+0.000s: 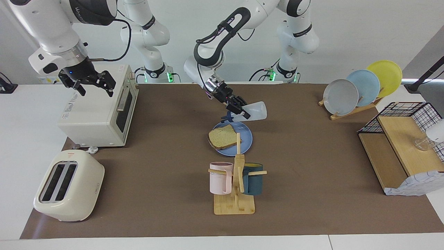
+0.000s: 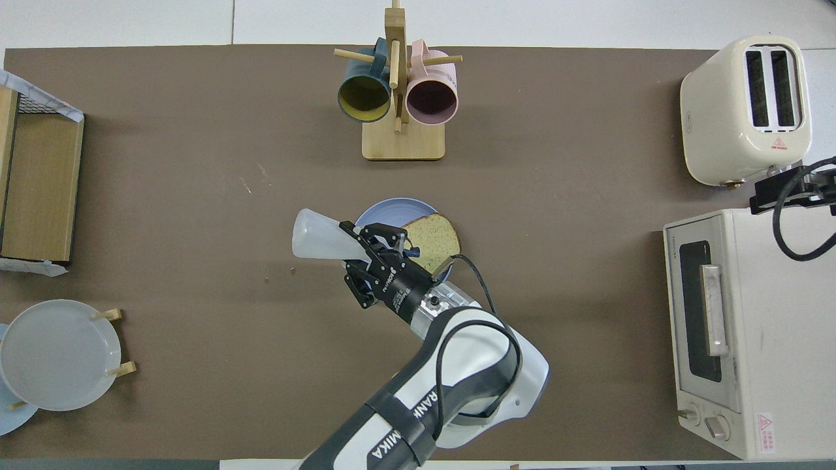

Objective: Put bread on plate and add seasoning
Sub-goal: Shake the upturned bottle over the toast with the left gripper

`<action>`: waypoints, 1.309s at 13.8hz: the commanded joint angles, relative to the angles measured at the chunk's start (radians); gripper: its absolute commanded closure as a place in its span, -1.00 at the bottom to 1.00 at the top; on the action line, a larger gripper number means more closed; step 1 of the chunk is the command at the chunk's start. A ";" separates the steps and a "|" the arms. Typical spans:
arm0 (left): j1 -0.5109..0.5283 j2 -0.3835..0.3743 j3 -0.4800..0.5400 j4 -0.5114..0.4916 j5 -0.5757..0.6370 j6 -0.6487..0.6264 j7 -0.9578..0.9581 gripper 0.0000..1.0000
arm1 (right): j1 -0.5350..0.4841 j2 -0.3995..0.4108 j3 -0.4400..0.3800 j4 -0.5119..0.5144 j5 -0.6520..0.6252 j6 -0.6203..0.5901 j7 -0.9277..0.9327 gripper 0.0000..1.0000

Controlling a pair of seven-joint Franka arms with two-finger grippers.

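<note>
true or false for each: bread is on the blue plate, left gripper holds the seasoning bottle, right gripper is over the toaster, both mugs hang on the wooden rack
1. The bread lies on the plate: true.
2. The left gripper holds the seasoning bottle: true.
3. The right gripper is over the toaster: false, it hangs open over the toaster oven.
4. The pink mug and teal mug hang on the mug rack: true.
5. The bottle stands upright: false, it is tipped on its side.

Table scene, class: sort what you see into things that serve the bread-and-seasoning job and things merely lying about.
Belong to the job:
- squarish tan bread slice, on the plate
- round medium-blue plate
- whitish plastic seasoning bottle, tipped, held in the left claw

Lying about:
- cream toaster
- white toaster oven
- wooden mug tree
- rack of plates
- wire shelf
</note>
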 commanded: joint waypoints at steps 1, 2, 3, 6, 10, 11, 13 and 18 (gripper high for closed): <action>0.055 -0.015 0.021 -0.006 -0.009 0.028 0.004 1.00 | -0.017 -0.014 0.007 -0.020 0.012 0.008 -0.018 -1.00; 0.116 -0.009 0.021 -0.010 -0.001 0.061 0.004 1.00 | -0.017 -0.014 0.007 -0.019 0.012 0.008 -0.018 -1.00; 0.170 -0.004 0.021 -0.012 0.035 0.103 0.004 1.00 | -0.017 -0.014 0.007 -0.019 0.012 0.008 -0.018 -1.00; 0.297 0.013 0.021 -0.010 0.117 0.181 0.004 1.00 | -0.017 -0.014 0.007 -0.019 0.012 0.008 -0.018 -1.00; 0.305 0.016 0.020 -0.007 0.146 0.178 0.006 1.00 | -0.017 -0.014 0.007 -0.019 0.012 0.008 -0.018 -1.00; 0.292 0.014 0.018 -0.007 0.139 0.172 0.006 1.00 | -0.017 -0.014 0.007 -0.019 0.012 0.010 -0.018 -1.00; 0.224 0.011 0.018 -0.006 0.102 0.139 0.006 1.00 | -0.017 -0.014 0.007 -0.019 0.012 0.008 -0.018 -1.00; 0.135 -0.001 0.018 -0.003 0.034 0.076 0.004 1.00 | -0.017 -0.014 0.007 -0.019 0.012 0.010 -0.018 -1.00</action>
